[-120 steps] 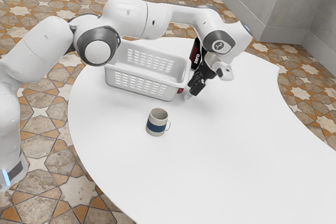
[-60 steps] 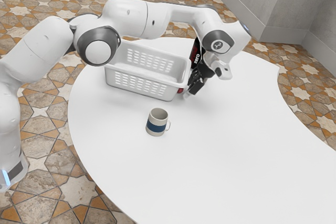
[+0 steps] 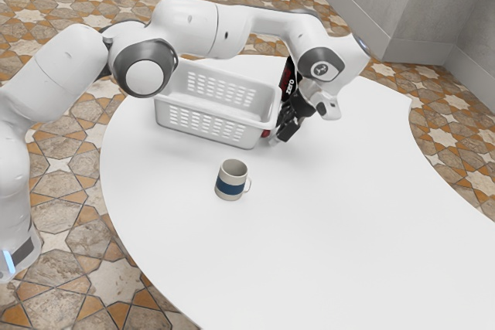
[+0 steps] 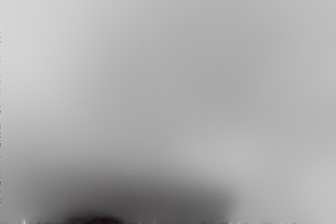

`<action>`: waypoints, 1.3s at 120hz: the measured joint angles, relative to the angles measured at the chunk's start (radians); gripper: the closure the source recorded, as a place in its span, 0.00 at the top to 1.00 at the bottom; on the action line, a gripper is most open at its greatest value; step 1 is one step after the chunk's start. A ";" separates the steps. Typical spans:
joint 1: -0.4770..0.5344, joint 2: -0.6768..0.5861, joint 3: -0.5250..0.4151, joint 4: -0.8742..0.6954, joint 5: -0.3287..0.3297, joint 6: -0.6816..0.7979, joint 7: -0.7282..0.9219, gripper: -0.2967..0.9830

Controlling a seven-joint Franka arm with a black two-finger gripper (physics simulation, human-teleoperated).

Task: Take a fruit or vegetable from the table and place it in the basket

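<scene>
My gripper (image 3: 283,130) is low over the table at the basket's end, on the exterior view's right. A small red thing (image 3: 265,133) shows between the gripper and the white basket (image 3: 209,125), mostly hidden; its kind and whether the gripper touches it cannot be told. In the wrist view a dark red sliver (image 4: 104,222) lies at the lower edge under a dark blurred patch, with plain grey above it.
A grey mug with a blue band (image 3: 232,180) stands on the white table (image 3: 332,237), on the near side of the basket. A black container with red and white lettering (image 3: 288,80) stands behind the gripper, beside the basket's far corner.
My hand has shifted and tilted very slightly, its gripper moving a little toward the basket. The basket and mug have stayed put.
</scene>
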 joint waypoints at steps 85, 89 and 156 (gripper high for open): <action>0.004 0.003 0.001 -0.009 0.020 0.000 -0.024 0.63; 0.005 0.005 0.001 -0.010 0.022 0.000 -0.026 0.63; 0.008 0.014 0.021 -0.009 0.037 0.002 -0.036 0.56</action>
